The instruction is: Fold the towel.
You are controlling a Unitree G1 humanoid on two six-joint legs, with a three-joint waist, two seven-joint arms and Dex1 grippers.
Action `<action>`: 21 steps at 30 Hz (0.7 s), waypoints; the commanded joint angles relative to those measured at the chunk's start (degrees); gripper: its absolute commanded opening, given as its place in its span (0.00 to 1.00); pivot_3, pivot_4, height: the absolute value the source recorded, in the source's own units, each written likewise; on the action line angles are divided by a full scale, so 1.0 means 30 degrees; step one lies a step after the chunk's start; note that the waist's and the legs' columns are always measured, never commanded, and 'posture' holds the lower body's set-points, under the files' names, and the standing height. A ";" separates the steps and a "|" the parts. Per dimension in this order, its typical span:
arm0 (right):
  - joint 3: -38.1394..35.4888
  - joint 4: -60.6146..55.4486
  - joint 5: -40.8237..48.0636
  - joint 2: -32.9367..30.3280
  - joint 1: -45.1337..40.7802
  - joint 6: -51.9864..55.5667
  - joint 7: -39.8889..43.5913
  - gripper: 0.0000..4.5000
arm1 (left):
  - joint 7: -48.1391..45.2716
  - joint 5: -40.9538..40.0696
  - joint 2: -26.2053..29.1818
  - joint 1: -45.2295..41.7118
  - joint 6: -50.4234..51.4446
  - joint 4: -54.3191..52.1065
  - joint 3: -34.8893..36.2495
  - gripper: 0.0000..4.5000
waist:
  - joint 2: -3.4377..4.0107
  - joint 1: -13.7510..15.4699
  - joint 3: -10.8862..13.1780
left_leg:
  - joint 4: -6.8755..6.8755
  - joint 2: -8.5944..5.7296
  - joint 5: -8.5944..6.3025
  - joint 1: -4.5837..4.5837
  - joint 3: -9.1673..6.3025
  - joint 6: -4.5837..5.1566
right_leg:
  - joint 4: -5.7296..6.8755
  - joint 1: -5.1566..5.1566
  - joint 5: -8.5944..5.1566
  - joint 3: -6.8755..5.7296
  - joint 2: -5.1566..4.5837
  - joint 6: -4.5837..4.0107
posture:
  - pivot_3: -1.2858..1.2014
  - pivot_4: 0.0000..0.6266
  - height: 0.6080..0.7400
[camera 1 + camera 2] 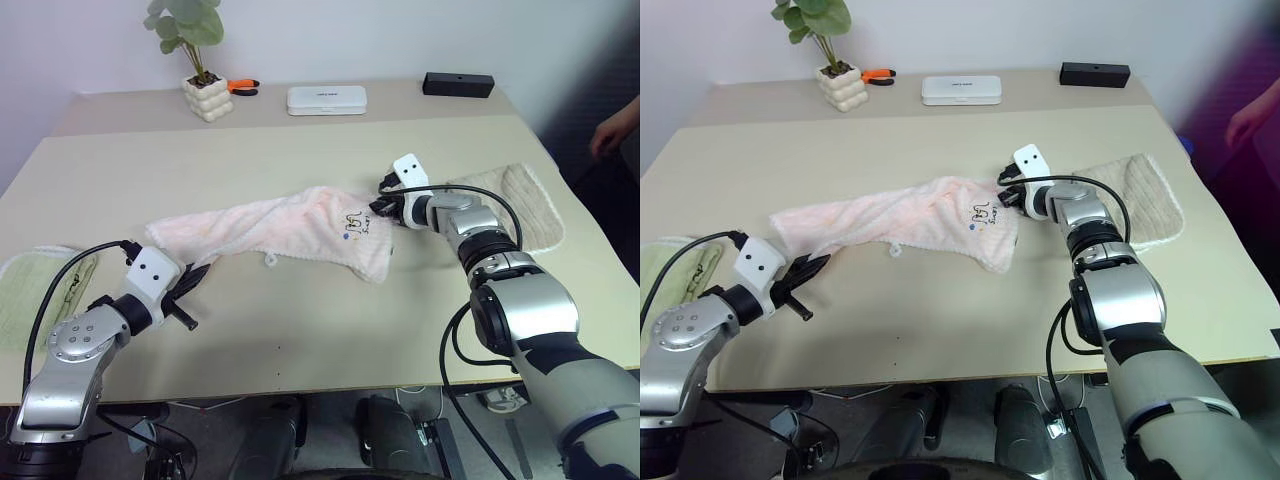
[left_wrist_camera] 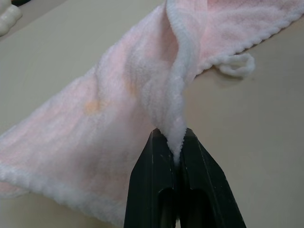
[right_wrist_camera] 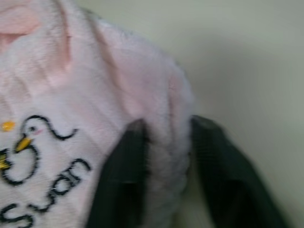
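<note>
- The left gripper (image 2: 176, 156) is clamped on a bunched edge of the towel (image 1: 290, 228); in its wrist view a twisted ridge of pink pile runs straight down between the two black fingers, which are pressed together on it.
- The right gripper (image 3: 164, 166) has its fingers on either side of a fold of the towel just beside the embroidered swan print (image 3: 28, 161), and they are still closing on that fold.
- The towel lies across the middle of the table (image 1: 300, 340) as a long crumpled band, stretched from the left gripper at one end to the right gripper at the other, with its white loop tag (image 1: 270, 261) hanging off the near edge.
- Progress, as I judge it: the left end is gripped and the right gripper is still closing, but no fold is made; the cloth is twisted and rumpled, so flattening and folding over are all left to do.
- A beige folded towel (image 1: 525, 205) lies just behind the right gripper and could get dragged along.
- A green folded towel (image 1: 30, 285) lies at the near left edge, close to the left arm.
- Well apart at the far side stand a potted plant (image 1: 200, 60), an orange-handled tool (image 1: 242, 87), a white box (image 1: 327, 99) and a black box (image 1: 458, 84); none is in the way.
- A person's hand (image 1: 612, 130) shows at the far right, off the table.
</note>
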 commanded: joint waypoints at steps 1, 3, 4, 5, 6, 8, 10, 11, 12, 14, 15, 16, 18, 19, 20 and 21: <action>0.1546 -0.2998 -0.1561 -0.1524 0.1130 -0.2081 0.1790 0.01 | -0.0043 -0.0203 0.0338 0.0260 -0.0117 -0.0488 0.0917 0.00 | 0.0000 0.0072 0.0000 | -0.0001 0.0000 0.0000 -0.0001 0.0001 0.0000 | -0.0001 -0.0005 0.0000 0.0002 0.0000 0.0001 | 0.52 0.24 1.00; 0.2136 -0.8109 -0.1464 -0.2812 0.3737 -0.1353 0.3715 0.01 | -0.0152 -0.0218 0.0496 0.0656 -0.0104 -0.0619 0.1191 0.00 | -0.0001 0.0225 0.0000 | -0.0007 -0.0004 -0.0003 -0.0007 0.0003 -0.0001 | -0.0011 -0.0005 0.0002 0.0002 -0.0004 0.0007 | 0.52 0.24 1.00; 0.2183 -1.0287 -0.1221 -0.3212 0.4774 -0.0605 0.4269 0.01 | -0.0205 -0.0234 0.0553 0.0782 -0.0104 -0.0655 0.1271 0.00 | -0.0001 0.0234 0.0000 | -0.0007 -0.0004 -0.0008 -0.0016 0.0000 0.0005 | -0.0023 -0.0005 0.0002 0.0000 -0.0005 0.0012 | 0.52 0.24 1.00; 0.2223 -1.2553 -0.1016 -0.3596 0.5850 0.0224 0.4663 0.01 | -0.0268 -0.0252 0.0594 0.0883 -0.0119 -0.0686 0.1326 0.00 | -0.0001 0.0234 0.0000 | 0.0000 -0.0005 -0.0025 -0.0019 0.0006 0.0007 | -0.0021 -0.0007 0.0001 0.0007 -0.0007 0.0020 | 0.52 0.24 1.00; 0.2307 -1.5339 -0.0782 -0.4009 0.7227 0.1237 0.5016 0.01 | -0.0312 -0.0260 0.0630 0.0936 -0.0084 -0.0717 0.1313 0.00 | 0.0000 0.0229 0.0000 | 0.0000 -0.0005 -0.0026 -0.0028 0.0004 0.0006 | -0.0017 -0.0015 0.0001 0.0008 -0.0007 0.0021 | 0.52 0.24 1.00; 0.2328 -1.9621 -0.0301 -0.4554 0.9292 0.3114 0.5458 0.01 | -0.0390 -0.0226 0.0660 0.0906 -0.0003 -0.0765 0.1149 0.00 | 0.0003 0.0172 0.0001 | -0.0001 0.0003 -0.0029 -0.0036 0.0007 0.0001 | 0.0007 -0.0045 0.0001 0.0018 -0.0007 0.0022 | 0.52 0.24 1.00; 0.2205 -2.1724 -0.0040 -0.4753 1.0214 0.4563 0.5439 0.01 | -0.0480 -0.0197 0.0658 0.0780 0.0041 -0.0761 0.0972 0.00 | 0.0005 0.0059 0.0002 | 0.0002 0.0050 -0.0033 -0.0040 0.0028 -0.0008 | 0.0010 -0.0071 0.0001 0.0050 0.0003 0.0018 | 0.52 0.24 1.00; 0.2100 -2.2482 0.0094 -0.4974 1.0565 0.5108 0.5536 0.01 | -0.0560 -0.0141 0.0683 0.0581 0.0034 -0.0698 0.0797 0.00 | 0.0013 0.0053 0.0007 | 0.0007 0.0070 -0.0034 -0.0037 0.0053 -0.0010 | 0.0009 -0.0077 0.0005 0.0070 0.0020 0.0011 | 0.52 0.24 1.00; 0.1962 -2.3121 0.0291 -0.5202 1.0840 0.5552 0.5700 0.13 | -0.0631 -0.0114 0.0705 0.0360 0.0051 -0.0609 0.0661 0.00 | 0.0015 0.0106 0.0008 | 0.0014 0.0076 -0.0031 -0.0037 0.0059 -0.0015 | 0.0011 -0.0089 0.0018 0.0097 0.0035 -0.0010 | 0.52 0.24 1.00; 0.1848 -2.3897 0.0563 -0.5486 1.1129 0.6129 0.5844 0.29 | -0.0719 -0.0084 0.0724 0.0127 0.0068 -0.0495 0.0543 0.00 | 0.0013 0.0181 0.0007 | 0.0033 0.0080 -0.0028 -0.0036 0.0059 -0.0020 | 0.0008 -0.0085 0.0025 0.0109 0.0049 -0.0027 | 0.52 0.24 1.00; 0.1733 -2.4088 0.0740 -0.5524 1.1147 0.6372 0.5776 0.41 | -0.0756 -0.0094 0.0730 0.0071 0.0079 -0.0447 0.0552 0.00 | 0.0011 0.0203 0.0006 | 0.0036 0.0079 -0.0028 -0.0036 0.0062 -0.0020 | 0.0004 -0.0082 0.0024 0.0112 0.0049 -0.0028 | 0.52 0.24 1.00; 0.1025 -2.3857 0.1424 -0.5325 1.0794 0.6926 0.5598 0.51 | -0.0854 -0.0088 0.0796 -0.0033 0.0079 -0.0333 0.0530 0.00 | 0.0007 0.0212 0.0004 | 0.0035 0.0079 -0.0028 -0.0036 0.0068 -0.0020 | -0.0002 -0.0082 0.0024 0.0116 0.0048 -0.0027 | 0.52 0.24 1.00; 0.0042 -2.3237 0.2352 -0.4977 1.0213 0.7635 0.5180 0.62 | -0.1032 -0.0064 0.0876 -0.0132 0.0051 -0.0200 0.0518 0.00 | 0.0007 0.0232 0.0007 | 0.0030 0.0078 -0.0028 -0.0038 0.0071 -0.0020 | -0.0014 -0.0082 0.0025 0.0119 0.0049 -0.0025 | 0.52 0.24 1.00; -0.0407 -2.2594 0.2763 -0.4729 0.9790 0.8030 0.4876 0.62 | -0.1090 -0.0055 0.0883 -0.0153 0.0044 -0.0180 0.0506 0.00 | 0.0007 0.0217 0.0007 | 0.0027 0.0076 -0.0028 -0.0040 0.0077 -0.0020 | -0.0014 -0.0086 0.0026 0.0124 0.0047 -0.0024 | 0.52 0.24 1.00; -0.0644 -2.2043 0.3011 -0.4565 0.9476 0.8259 0.4632 0.62 | -0.1113 -0.0048 0.0872 -0.0159 0.0045 -0.0183 0.0493 0.00 | 0.0007 0.0182 0.0007 | 0.0026 0.0076 -0.0028 -0.0040 0.0084 -0.0019 | -0.0014 -0.0089 0.0027 0.0130 0.0047 -0.0024 | 0.52 0.24 1.00; -0.0905 -2.1221 0.3239 -0.4334 0.9065 0.8410 0.4351 0.62 | -0.1119 -0.0057 0.0850 -0.0160 0.0061 -0.0207 0.0461 0.00 | 0.0007 0.0161 0.0007 | 0.0025 0.0079 -0.0028 -0.0040 0.0092 -0.0019 | -0.0014 -0.0091 0.0028 0.0141 0.0048 -0.0026 | 0.52 0.24 1.00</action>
